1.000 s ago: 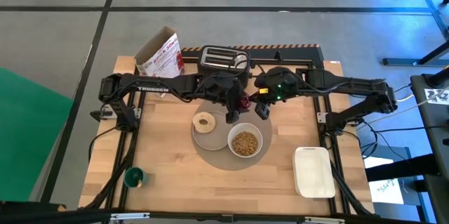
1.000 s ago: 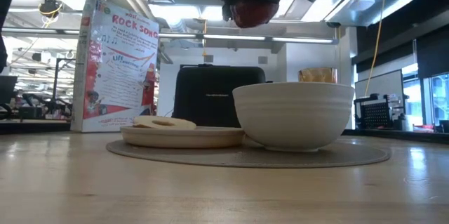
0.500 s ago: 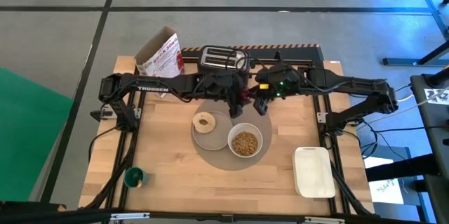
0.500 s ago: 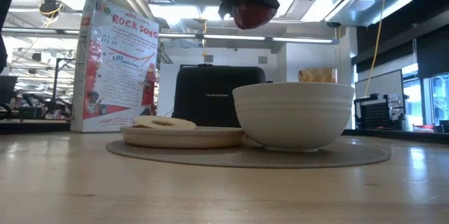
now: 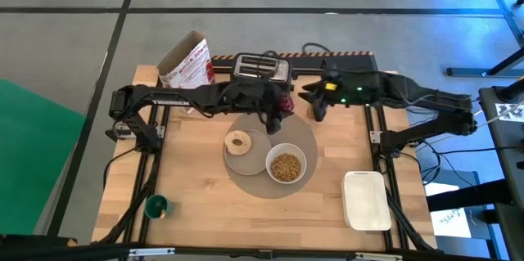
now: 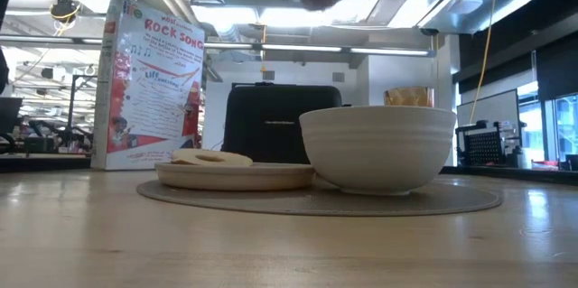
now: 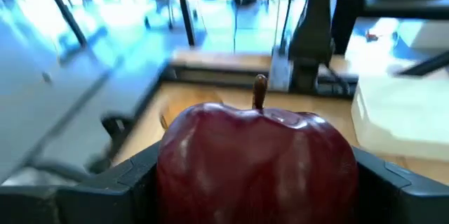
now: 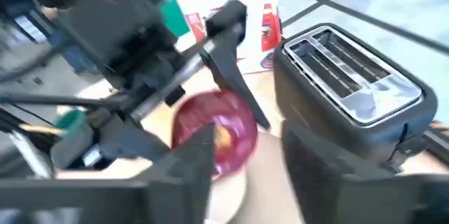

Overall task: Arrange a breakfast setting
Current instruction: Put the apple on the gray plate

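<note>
Left gripper (image 5: 281, 105) is clamped on the red apple (image 5: 286, 104), held in the air over the far edge of the round grey mat (image 5: 309, 133), just in front of the toaster (image 5: 262, 68). In the left wrist view the apple (image 7: 256, 159) fills the space between the two dark fingers (image 7: 116, 182), stem upward, pressed on both sides. Right gripper (image 5: 318, 110) hangs just beside it, toward the right side of the worktop, apart from the apple; the right wrist view shows its fingers (image 8: 186, 164) spread, with nothing between them, and the apple (image 8: 214, 131) in the other gripper beyond. On the mat, near its left edge, sits the small grey plate (image 5: 240, 148) with the ring-shaped bread (image 5: 238, 141) lying flat on it; touching or just beside the plate, toward the mat's near right part, stands the white bowl (image 5: 286, 165) holding brown cereal. The low view shows plate (image 6: 233, 175) and bowl (image 6: 377, 148) side by side on the mat, the arms only dark shapes at the top. The worktop (image 5: 188, 179) is pale wood. A cereal box (image 5: 186, 65) stands at the far left corner, a small green cup (image 5: 156, 206) near the near left corner, a white tray (image 5: 366, 200) at the near right corner. Around it: grey floor with dark lines; behind, an open hall with ceiling lights.
</note>
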You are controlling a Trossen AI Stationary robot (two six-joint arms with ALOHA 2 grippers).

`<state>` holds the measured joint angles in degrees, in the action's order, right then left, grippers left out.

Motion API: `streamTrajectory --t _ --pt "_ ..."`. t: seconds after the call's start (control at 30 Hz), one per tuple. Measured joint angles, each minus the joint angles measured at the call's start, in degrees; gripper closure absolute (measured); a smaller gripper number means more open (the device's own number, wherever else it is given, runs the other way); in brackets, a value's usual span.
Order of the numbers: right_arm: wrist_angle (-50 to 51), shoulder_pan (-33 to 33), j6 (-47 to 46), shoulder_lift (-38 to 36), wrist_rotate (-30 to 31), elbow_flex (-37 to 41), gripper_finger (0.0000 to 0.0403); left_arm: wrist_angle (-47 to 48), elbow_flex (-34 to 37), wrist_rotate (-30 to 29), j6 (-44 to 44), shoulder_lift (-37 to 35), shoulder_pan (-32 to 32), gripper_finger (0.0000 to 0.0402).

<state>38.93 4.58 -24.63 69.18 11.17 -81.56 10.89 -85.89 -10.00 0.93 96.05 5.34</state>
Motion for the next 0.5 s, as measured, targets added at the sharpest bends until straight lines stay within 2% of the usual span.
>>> streamTrajectory --t 0.1,0.17,0.33,0.5 --pt "-2.11 -0.02 -1.79 -1.62 -0.84 0.09 0.0192 -3.86 -0.02 0.49 3.31 -1.93 -0.6 0.0112" --pt "-7.63 -0.38 -0.95 -2.43 -1.54 1.06 0.0171 -7.67 -0.02 3.22 4.14 -2.69 -0.86 0.0111" --pt "-22.41 -3.88 2.41 -3.19 -1.1 5.78 0.0168 -17.49 -0.02 9.55 2.14 -4.23 -0.85 0.0111" --pt "-34.4 -6.05 4.79 -6.25 0.89 11.37 0.0174 -22.3 0.02 11.71 -0.71 -6.18 0.37 0.0111"
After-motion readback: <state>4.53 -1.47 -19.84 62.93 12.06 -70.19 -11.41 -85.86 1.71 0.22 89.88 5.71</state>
